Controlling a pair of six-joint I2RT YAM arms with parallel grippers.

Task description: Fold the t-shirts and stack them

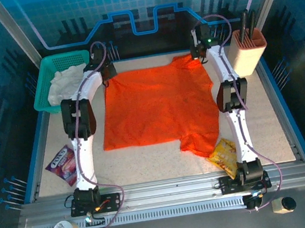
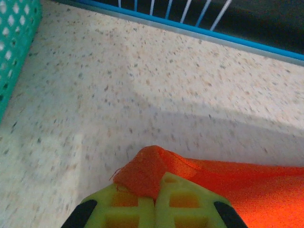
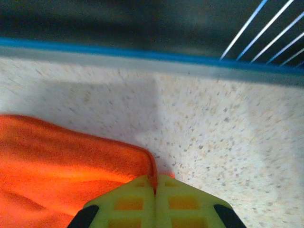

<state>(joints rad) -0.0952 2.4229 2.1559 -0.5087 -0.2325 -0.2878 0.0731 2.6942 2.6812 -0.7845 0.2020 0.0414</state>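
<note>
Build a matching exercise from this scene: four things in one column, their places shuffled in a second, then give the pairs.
1. orange t-shirt
2. white t-shirt
3. yellow packet
4. beige holder

A. far right corner of the table
B. inside the green basket
C. spread across the middle
D. near edge, right side

Pairs: 1-C, 2-B, 3-D, 4-A

A speckled beige stone-look tabletop (image 1: 148,160) with a thin blue rim (image 3: 95,43) under cool blue light; behind the tabletop, a gridded blue wall panel (image 1: 125,6); along its near edge, a ribbed aluminium rail (image 1: 170,194).
</note>
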